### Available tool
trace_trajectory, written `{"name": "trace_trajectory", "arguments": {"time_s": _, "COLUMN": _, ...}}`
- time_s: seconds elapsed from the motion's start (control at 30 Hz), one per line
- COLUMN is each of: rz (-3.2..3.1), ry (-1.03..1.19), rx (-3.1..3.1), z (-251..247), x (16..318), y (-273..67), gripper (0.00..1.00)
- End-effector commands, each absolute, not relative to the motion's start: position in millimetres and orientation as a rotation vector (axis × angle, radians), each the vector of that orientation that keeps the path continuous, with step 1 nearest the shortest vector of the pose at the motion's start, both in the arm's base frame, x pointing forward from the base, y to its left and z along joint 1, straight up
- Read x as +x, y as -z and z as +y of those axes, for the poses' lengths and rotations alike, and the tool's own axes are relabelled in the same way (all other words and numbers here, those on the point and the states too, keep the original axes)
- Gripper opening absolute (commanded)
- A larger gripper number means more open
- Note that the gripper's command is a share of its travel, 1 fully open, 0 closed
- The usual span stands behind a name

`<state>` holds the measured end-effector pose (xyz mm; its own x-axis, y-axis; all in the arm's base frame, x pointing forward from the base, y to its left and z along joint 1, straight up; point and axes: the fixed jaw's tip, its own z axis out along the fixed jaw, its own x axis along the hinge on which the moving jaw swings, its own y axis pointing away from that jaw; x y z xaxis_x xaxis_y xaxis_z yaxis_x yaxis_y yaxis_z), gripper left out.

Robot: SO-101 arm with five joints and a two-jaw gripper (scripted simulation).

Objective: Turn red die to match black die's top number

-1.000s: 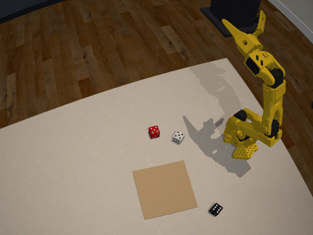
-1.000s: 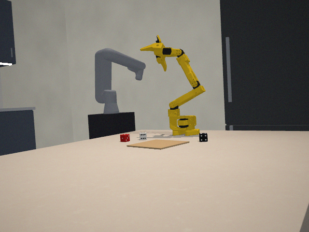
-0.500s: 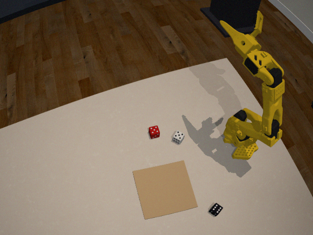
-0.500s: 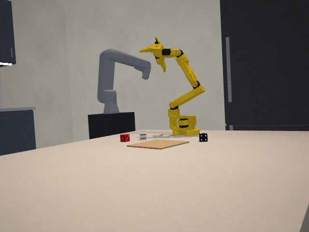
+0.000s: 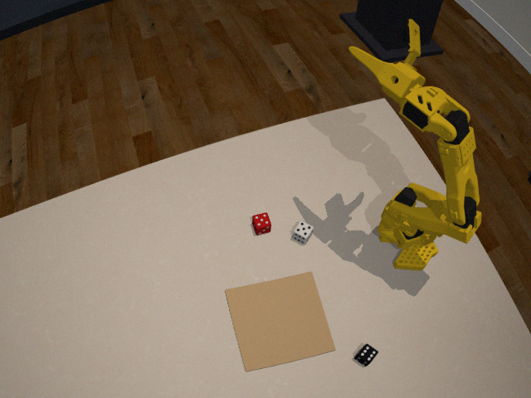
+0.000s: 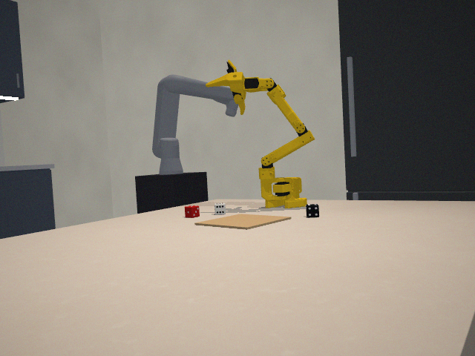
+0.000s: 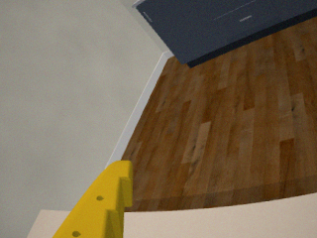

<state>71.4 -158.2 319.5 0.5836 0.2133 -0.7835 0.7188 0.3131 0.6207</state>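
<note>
The red die lies on the bare table, off the tan square mat, which lies flat in front of it. The white die lies just right of the red die. The black die lies right of the mat's near corner, and its top seems to show six. My gripper is open and empty, raised high above the table's far edge, far from all dice. The wrist view shows only one yellow jaw, floor, wall, a dark cabinet and the table's edge.
My arm's base stands at the table's far right, near the white die. A grey robot arm on a black pedestal stands on the floor behind the table. The table's far edge runs well behind the dice.
</note>
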Motion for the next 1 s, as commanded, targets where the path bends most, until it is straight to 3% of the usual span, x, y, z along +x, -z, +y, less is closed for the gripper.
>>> {"name": "trace_trajectory", "arguments": {"time_s": 0.0, "rz": 1.016, "ry": 0.357, "rx": 1.195, "z": -156.8, "x": 88.3, "y": -315.2, "gripper": 0.92}}
{"name": "trace_trajectory", "arguments": {"time_s": 0.43, "rz": 1.429, "ry": 0.134, "rx": 1.018, "z": -130.4, "x": 162.0, "y": -265.6, "gripper": 0.80}}
{"name": "trace_trajectory", "arguments": {"time_s": 0.73, "rz": 1.824, "ry": -0.061, "rx": 0.698, "z": -63.3, "x": 214.6, "y": -209.7, "gripper": 0.67}}
{"name": "trace_trajectory", "arguments": {"time_s": 0.97, "rz": 2.021, "ry": -0.155, "rx": 0.452, "z": -14.0, "x": 226.0, "y": -176.6, "gripper": 0.60}}
